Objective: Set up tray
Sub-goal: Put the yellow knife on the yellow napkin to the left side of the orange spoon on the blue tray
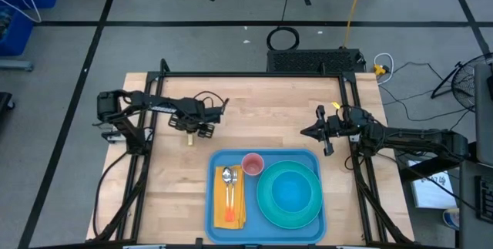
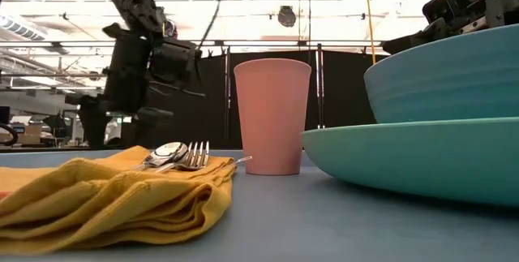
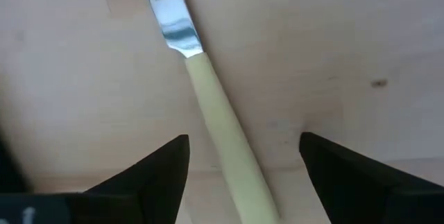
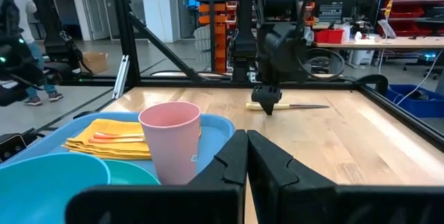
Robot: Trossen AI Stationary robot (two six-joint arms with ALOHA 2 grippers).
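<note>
The knife (image 3: 215, 113), with a cream handle and a metal blade, lies flat on the wooden table left of and beyond the blue tray (image 1: 251, 222). My left gripper (image 3: 244, 139) hangs over it, open and pointing down, one finger on either side of the handle without touching it. From the right wrist view the left gripper (image 4: 266, 106) stands low over the handle end of the knife (image 4: 291, 106). My right gripper (image 4: 247, 137) is shut and empty, off the tray's far right corner (image 1: 306, 132).
On the tray lie a folded yellow napkin (image 1: 229, 203) bearing a spoon and a fork (image 2: 182, 156), a pink cup (image 1: 253, 163) and a teal plate (image 1: 269, 203) with a teal bowl (image 1: 293, 191) on it. A black frame edges the table.
</note>
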